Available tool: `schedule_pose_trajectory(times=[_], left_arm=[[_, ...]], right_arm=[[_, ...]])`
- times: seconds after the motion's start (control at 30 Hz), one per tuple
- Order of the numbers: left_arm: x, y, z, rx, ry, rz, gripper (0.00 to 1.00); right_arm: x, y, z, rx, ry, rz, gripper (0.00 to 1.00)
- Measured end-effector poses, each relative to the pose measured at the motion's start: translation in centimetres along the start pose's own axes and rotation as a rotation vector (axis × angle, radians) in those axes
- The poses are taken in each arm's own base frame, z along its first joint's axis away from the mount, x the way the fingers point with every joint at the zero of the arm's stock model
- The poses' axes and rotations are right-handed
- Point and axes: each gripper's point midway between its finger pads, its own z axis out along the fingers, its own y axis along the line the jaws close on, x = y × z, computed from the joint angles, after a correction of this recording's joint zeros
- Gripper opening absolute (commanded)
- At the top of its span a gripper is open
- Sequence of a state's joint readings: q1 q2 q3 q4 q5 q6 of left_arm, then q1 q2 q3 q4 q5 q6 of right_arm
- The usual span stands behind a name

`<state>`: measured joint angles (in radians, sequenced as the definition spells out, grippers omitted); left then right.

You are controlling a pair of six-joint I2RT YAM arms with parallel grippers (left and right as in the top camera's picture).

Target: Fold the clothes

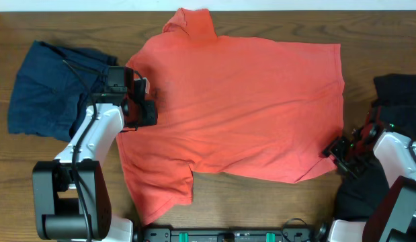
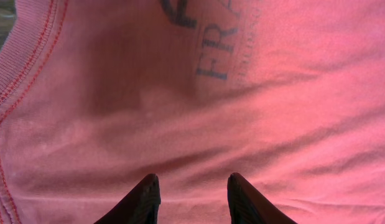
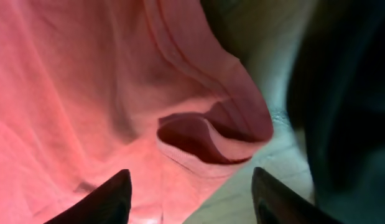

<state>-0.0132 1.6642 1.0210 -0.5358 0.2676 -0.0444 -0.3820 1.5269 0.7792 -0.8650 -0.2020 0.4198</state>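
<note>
A coral-red T-shirt (image 1: 241, 107) lies spread flat on the wooden table (image 1: 73, 20). My left gripper (image 1: 142, 111) is open at the shirt's left edge, near the neckline; in the left wrist view (image 2: 191, 186) its fingers hover over the fabric by dark printed letters (image 2: 214, 53). My right gripper (image 1: 337, 153) is open at the shirt's lower right corner. In the right wrist view (image 3: 191, 186) its fingers straddle the raised, curled hem of the shirt (image 3: 211, 134), empty.
A dark navy garment (image 1: 50, 87) lies crumpled at the left. A black garment (image 1: 396, 101) lies at the right edge, beside and under my right arm, and shows in the right wrist view (image 3: 347, 93).
</note>
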Motion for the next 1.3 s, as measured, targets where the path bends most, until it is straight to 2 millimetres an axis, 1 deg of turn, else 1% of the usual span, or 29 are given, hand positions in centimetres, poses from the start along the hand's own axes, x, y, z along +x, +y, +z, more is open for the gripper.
schedule_pose_trajectory(times=[0.07, 0.13, 0.27, 0.4, 0.5, 0.57, 0.63, 0.67, 0.73, 0.77, 0.8, 0.83, 0.87, 0.9, 0.97, 1.07, 1.13, 1.17, 1.23, 1.27, 1.3], left_arm=[[0.0, 0.0, 0.0, 0.000, 0.001, 0.000, 0.38], [0.2, 0.0, 0.0, -0.001, 0.007, -0.002, 0.38], [1.1, 0.1, 0.0, -0.005, 0.043, -0.009, 0.37], [2.0, 0.2, -0.1, -0.009, 0.082, -0.018, 0.36], [2.5, 0.2, -0.1, -0.011, 0.099, -0.022, 0.34], [2.6, 0.3, -0.1, -0.012, 0.107, -0.023, 0.34], [2.7, 0.3, -0.1, -0.012, 0.108, -0.023, 0.34], [2.6, 0.3, -0.1, -0.012, 0.107, -0.023, 0.34], [2.4, 0.2, -0.1, -0.010, 0.099, -0.021, 0.34], [2.2, 0.1, -0.1, -0.003, 0.087, -0.019, 0.34], [1.9, -0.1, -0.1, 0.007, 0.076, -0.016, 0.34], [1.4, -0.4, 0.0, 0.021, 0.059, -0.010, 0.34], [1.0, -0.7, 0.0, 0.037, 0.040, -0.005, 0.34], [0.6, -1.0, 0.0, 0.050, 0.024, 0.002, 0.34], [-0.2, -1.9, 0.1, 0.075, -0.006, 0.026, 0.34], [-0.5, -3.3, 0.4, 0.101, -0.023, 0.070, 0.35], [-0.2, -4.0, 1.1, 0.115, -0.008, 0.093, 0.35], [0.0, -4.2, 1.5, 0.118, 0.005, 0.099, 0.34], [0.9, -4.1, 2.8, 0.118, 0.050, 0.097, 0.34], [1.3, -3.9, 3.4, 0.115, 0.070, 0.093, 0.34], [1.6, -3.7, 4.0, 0.112, 0.090, 0.089, 0.33]], right_arm=[[0.2, 0.0, 0.2, -0.006, 0.008, -0.003, 0.25], [0.4, 0.0, 0.2, -0.007, 0.015, -0.004, 0.20], [1.0, -0.2, 0.2, 0.000, 0.040, -0.011, 0.01], [1.4, -0.7, 0.2, 0.019, 0.057, -0.007, 0.01], [2.0, -2.2, -0.1, 0.069, 0.081, 0.029, 0.01], [2.2, -3.7, -0.3, 0.118, 0.091, 0.060, 0.01], [2.0, -4.2, -0.4, 0.130, 0.086, 0.076, 0.06], [1.7, -4.1, -0.4, 0.115, 0.078, 0.068, 0.09], [0.9, -3.0, -0.3, 0.047, 0.057, 0.023, 0.17], [0.6, -1.5, -0.3, -0.035, 0.049, -0.033, 0.22], [0.3, -0.5, -0.3, -0.088, 0.040, -0.065, 0.27], [0.1, 0.6, -0.4, -0.153, 0.035, -0.103, 0.41], [0.0, 1.3, -0.6, -0.192, 0.029, -0.123, 0.54], [-0.2, 1.9, -0.7, -0.225, 0.019, -0.143, 0.64], [-0.7, 2.5, -0.8, -0.253, 0.000, -0.147, 0.71], [-0.9, 2.0, -0.7, -0.227, -0.006, -0.135, 0.72], [-1.0, 1.6, -0.6, -0.199, -0.013, -0.129, 0.69], [-1.1, 1.4, -0.6, -0.191, -0.015, -0.127, 0.66], [-1.1, 1.2, -0.5, -0.175, -0.016, -0.123, 0.53], [-1.0, 1.0, -0.5, -0.169, -0.013, -0.119, 0.43], [-0.9, 1.0, -0.5, -0.165, -0.009, -0.119, 0.37]])
